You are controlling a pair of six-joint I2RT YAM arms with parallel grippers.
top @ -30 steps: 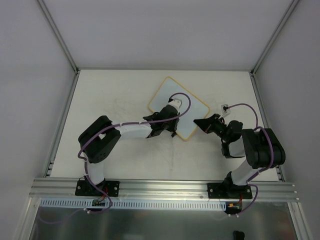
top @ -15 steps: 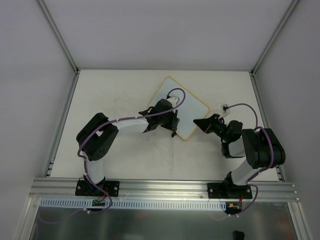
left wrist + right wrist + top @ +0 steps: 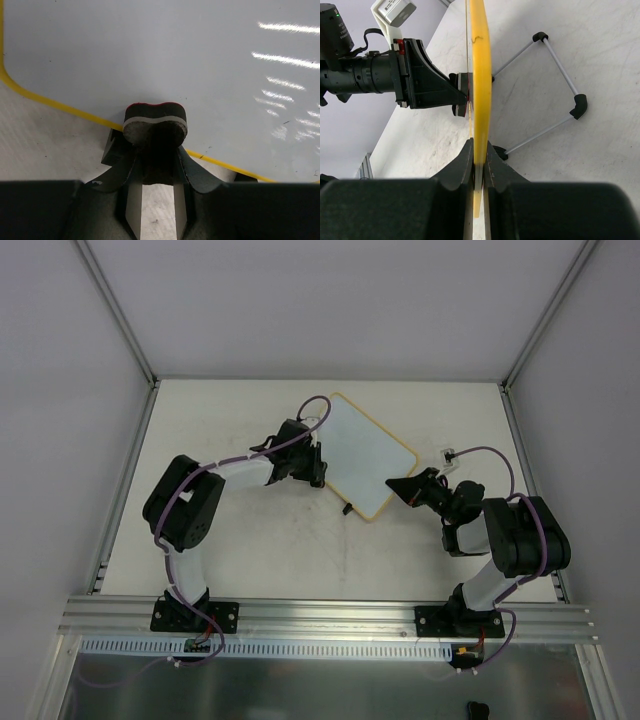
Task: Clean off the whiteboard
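Standing tilted near the middle of the table [image 3: 230,540], a little toward its far side, the whiteboard [image 3: 365,450] shows a white face and a thin yellow-tan frame with rounded corners; in the left wrist view the whiteboard [image 3: 200,60] fills most of the picture, its face pale and streaked with reflected light, the frame curving across the lower left; in the right wrist view the whiteboard [image 3: 480,75] appears edge-on as a narrow yellow band, upright, with a wire stand [image 3: 560,65] ending in small black feet on the table behind it; the right gripper [image 3: 395,486] meets the board at its near right edge, and the right gripper [image 3: 479,160] has both fingers clamped on the frame, one on each side of the yellow band; the left gripper [image 3: 308,467] sits at the board's left edge, and the left gripper [image 3: 155,137] has its fingers clenched on a small eraser [image 3: 155,117], dark with a pale stripe and a red top, squeezed so that it bulges at both sides; from the right wrist the eraser [image 3: 462,95] lies against the board's front face near the frame, with the left gripper [image 3: 456,95] just behind it; a purple cable [image 3: 320,400] loops above the left wrist; a small white camera sits on the right wrist just beside the board's right corner.
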